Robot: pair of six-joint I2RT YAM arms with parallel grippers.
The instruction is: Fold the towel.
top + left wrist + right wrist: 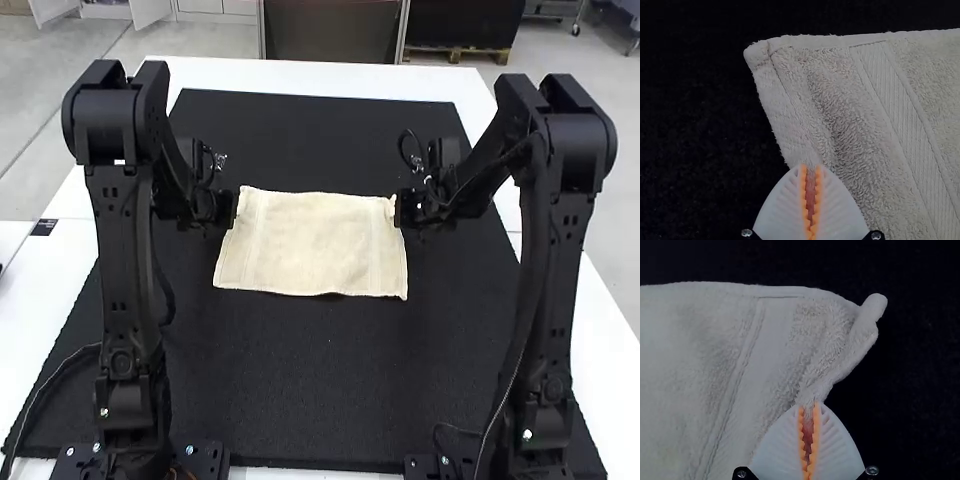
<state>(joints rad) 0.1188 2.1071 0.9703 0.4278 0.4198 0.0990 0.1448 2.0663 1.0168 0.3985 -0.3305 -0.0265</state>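
The cream towel [312, 245] lies spread on the black mat, its far edge between the two arms. At its far left corner area is my left gripper [232, 208]; at the far right, my right gripper [402, 210]. In the left wrist view my left gripper [810, 172] is shut on the side edge of the towel [850, 115], a little way from the corner. My right gripper [808, 410] pinches the opposite side edge of the towel [765, 350] in the right wrist view, where the cloth gathers and its corner curls up.
The black mat [300, 390] covers most of the white table [330, 76], extending in front of the towel and behind it. Both arms stand at the near edge, one on each side. A cable runs beside the left arm's base.
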